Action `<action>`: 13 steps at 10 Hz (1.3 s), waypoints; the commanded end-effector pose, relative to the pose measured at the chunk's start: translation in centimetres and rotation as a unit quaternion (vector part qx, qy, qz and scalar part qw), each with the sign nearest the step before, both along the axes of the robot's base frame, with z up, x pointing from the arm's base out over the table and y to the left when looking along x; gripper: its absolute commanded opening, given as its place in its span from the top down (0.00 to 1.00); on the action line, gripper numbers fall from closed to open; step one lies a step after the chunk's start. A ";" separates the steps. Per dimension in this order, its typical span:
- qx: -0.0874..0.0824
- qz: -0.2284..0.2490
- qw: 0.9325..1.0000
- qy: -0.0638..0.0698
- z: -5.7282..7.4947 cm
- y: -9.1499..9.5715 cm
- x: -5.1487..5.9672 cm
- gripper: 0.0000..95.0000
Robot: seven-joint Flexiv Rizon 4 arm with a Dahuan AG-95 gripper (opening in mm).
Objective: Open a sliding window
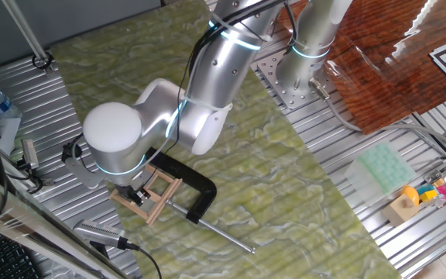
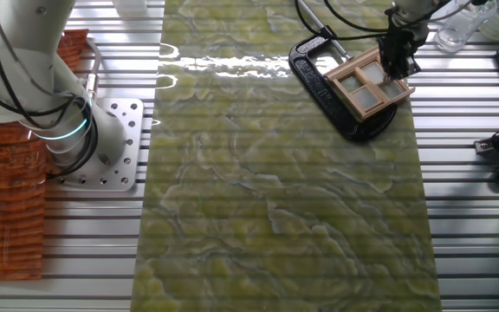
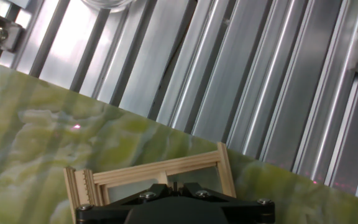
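The sliding window [image 2: 369, 85] lies flat on the green marbled mat [image 2: 284, 199] that covers the tabletop, near the mat's far edge, held in the mouth of a black C-clamp [image 2: 332, 91] whose steel screw rod [image 1: 223, 232] runs out across the mat. It is a small, roughly square frame of light wood, so it has no marked long axis; its panes face upward and its sides sit at a slant to the mat's edges, one corner toward the ribbed metal beside the mat. From its thin slats it looks light and stiff but easily split, and the smooth panes offer little purchase, so a sash rail or the wooden cross seems the sensible place to press or pinch, with a modest push along the frame's grooves. The clamp should keep the frame from skating. The hand [image 2: 397, 62] is down over the window's edge in both fixed views; in the hand view its black body fills the bottom of the picture, with the stepped grooves of the frame just beyond it. The fingers are closed, not spread, but whether they are closed on a rail cannot be told.
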State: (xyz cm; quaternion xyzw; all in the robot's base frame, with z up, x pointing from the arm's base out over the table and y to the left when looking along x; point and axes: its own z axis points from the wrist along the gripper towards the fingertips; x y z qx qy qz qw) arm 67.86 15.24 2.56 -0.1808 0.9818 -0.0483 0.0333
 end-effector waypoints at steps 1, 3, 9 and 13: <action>-0.003 -0.003 1.000 -0.002 0.0 0.0 -0.1 1.00; -0.016 -0.006 1.000 -0.003 0.0 0.0 -0.1 1.00; -0.019 -0.010 1.000 -0.005 -0.1 -0.1 -0.1 1.00; -0.020 -0.010 1.000 -0.006 -0.2 -0.2 -0.1 1.00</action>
